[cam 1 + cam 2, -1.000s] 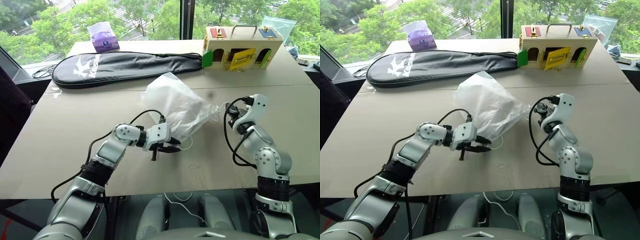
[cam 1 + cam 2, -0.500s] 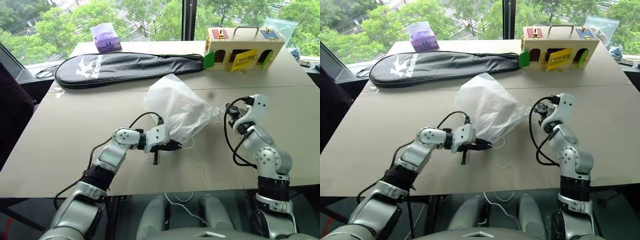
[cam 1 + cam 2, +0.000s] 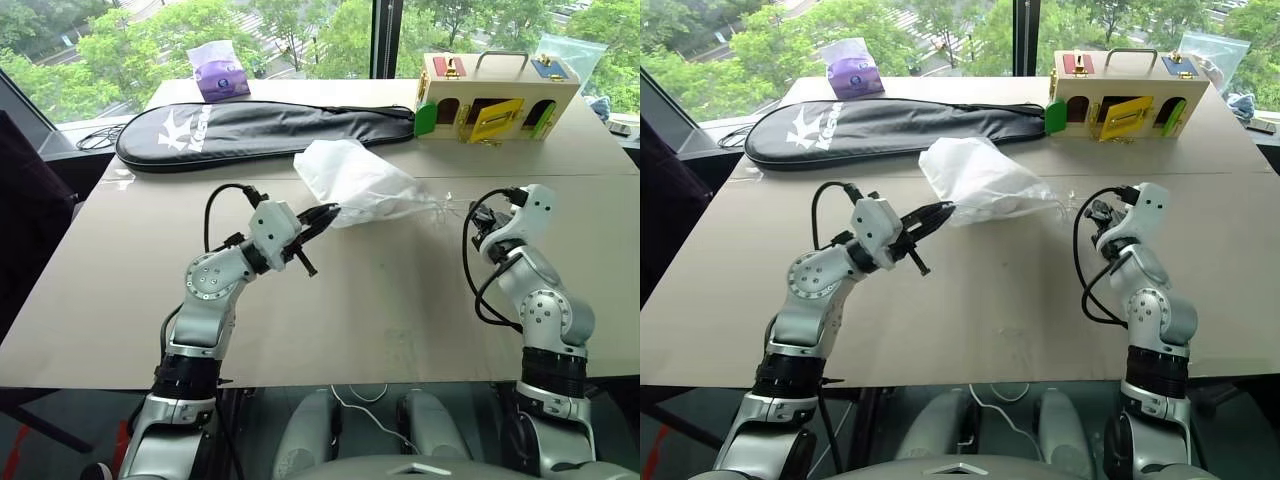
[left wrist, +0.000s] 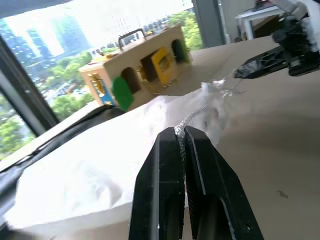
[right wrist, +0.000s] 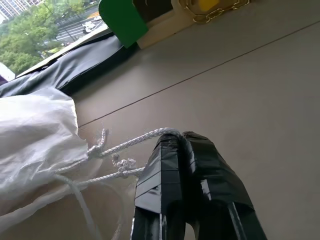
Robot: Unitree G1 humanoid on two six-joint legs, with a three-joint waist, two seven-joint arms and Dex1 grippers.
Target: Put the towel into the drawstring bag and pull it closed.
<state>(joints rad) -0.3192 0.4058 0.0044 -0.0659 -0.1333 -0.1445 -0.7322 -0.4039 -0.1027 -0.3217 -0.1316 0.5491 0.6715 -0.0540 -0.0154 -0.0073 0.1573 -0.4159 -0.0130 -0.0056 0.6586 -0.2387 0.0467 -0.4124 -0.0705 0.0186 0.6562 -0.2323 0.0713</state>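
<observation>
The drawstring bag is a thin translucent white pouch, bulging and stretched sideways above the middle of the table. My left gripper is raised at its near left end, shut on a thin white cord of the bag. My right gripper stands to the right of the gathered mouth, shut on the other cord loop. The cords run taut from the mouth to both grippers. The towel is hidden from view.
A long black racket case lies across the back of the table, with a purple tissue pack behind it. A wooden latch box stands at the back right. A black cable lies at the far left edge.
My left gripper has risen from the table and swung level, pulling its cord. The bag has lifted and narrowed between the two grippers. The right gripper has stayed nearly in place.
</observation>
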